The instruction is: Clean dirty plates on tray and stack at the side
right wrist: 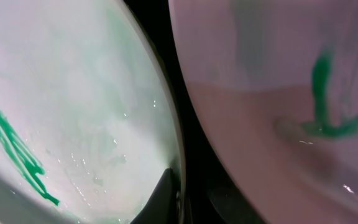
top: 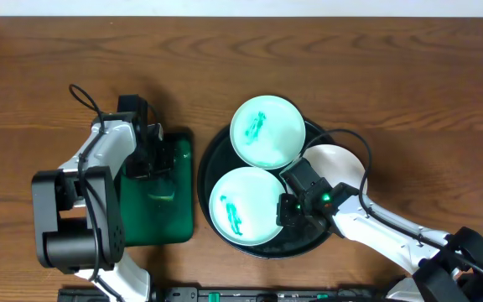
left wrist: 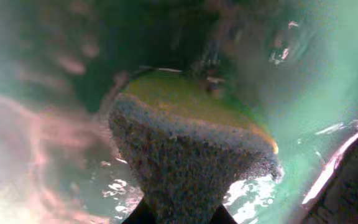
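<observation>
The round black tray (top: 210,155) holds three plates. A mint plate (top: 267,130) with a green smear lies at the back. A second smeared mint plate (top: 243,205) lies at the front left. A white plate (top: 335,161) lies at the right, partly under my right arm. My right gripper (top: 294,205) is shut on the right rim of the front mint plate (right wrist: 73,112), one finger inside the rim. Another smeared plate (right wrist: 278,81) lies just beyond. My left gripper (top: 152,155) is shut on a yellow-green sponge (left wrist: 191,149) with a dark scouring side, low over the green tray.
A smaller rectangular green tray (top: 170,214) with wet patches sits left of the black tray, under my left arm; its wet green surface shows in the left wrist view (left wrist: 316,124). Bare wooden table (top: 409,75) surrounds both trays.
</observation>
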{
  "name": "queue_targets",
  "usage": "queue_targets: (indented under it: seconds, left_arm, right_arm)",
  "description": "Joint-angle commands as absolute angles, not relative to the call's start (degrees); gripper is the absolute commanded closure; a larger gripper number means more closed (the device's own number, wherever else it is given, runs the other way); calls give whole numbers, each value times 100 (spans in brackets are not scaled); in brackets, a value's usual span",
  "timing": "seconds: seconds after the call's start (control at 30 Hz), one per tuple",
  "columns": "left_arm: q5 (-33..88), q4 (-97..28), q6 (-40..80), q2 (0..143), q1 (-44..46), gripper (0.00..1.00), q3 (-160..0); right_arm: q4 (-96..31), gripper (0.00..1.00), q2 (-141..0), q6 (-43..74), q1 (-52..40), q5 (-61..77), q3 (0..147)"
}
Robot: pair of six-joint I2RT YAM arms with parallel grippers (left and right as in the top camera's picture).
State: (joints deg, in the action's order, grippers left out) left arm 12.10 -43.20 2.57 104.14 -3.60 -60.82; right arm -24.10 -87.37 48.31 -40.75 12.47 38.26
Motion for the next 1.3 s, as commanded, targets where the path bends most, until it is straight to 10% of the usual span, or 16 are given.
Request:
queue_targets:
  seconds: [0.0,1.27]
  left_arm:
    - [1282,-4320,287,9944,-351,93,-6034]
    - [480,-4143,478,8228,-346,93,-6031]
  right_arm:
    - [-2482,99,-8952,4574,-4254,1509,3662]
    - [-2438,99,-8952,4512,-4254,1533,3662]
